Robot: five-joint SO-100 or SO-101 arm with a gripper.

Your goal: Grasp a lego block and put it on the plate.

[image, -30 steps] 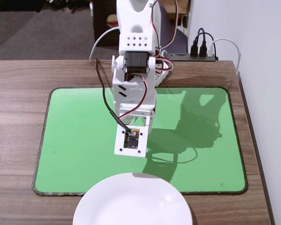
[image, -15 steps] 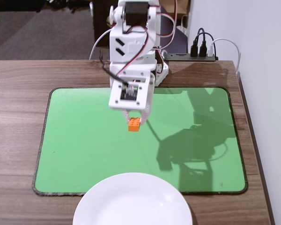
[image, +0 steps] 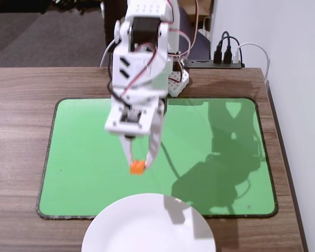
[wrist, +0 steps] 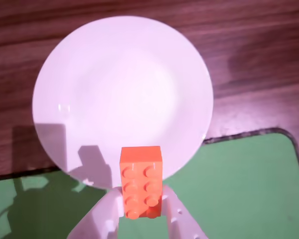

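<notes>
End effector (image: 138, 164) grasps the orange lego block (image: 137, 168) between its fingers, raised over the green mat (image: 84, 157) just short of the plate (image: 147, 226). Wrist view shows the block (wrist: 141, 181) studs-up at the plate's (wrist: 114, 84) near rim.

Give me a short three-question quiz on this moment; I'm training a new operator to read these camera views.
1. True or false: the lego block already rests on the plate.
2. What colour is the mat under the arm?
3. Multiple choice: the gripper is A) open and empty, B) shut on the block, C) out of view.

Key
1. False; the gripper holds it above the mat.
2. Green.
3. B.
</notes>
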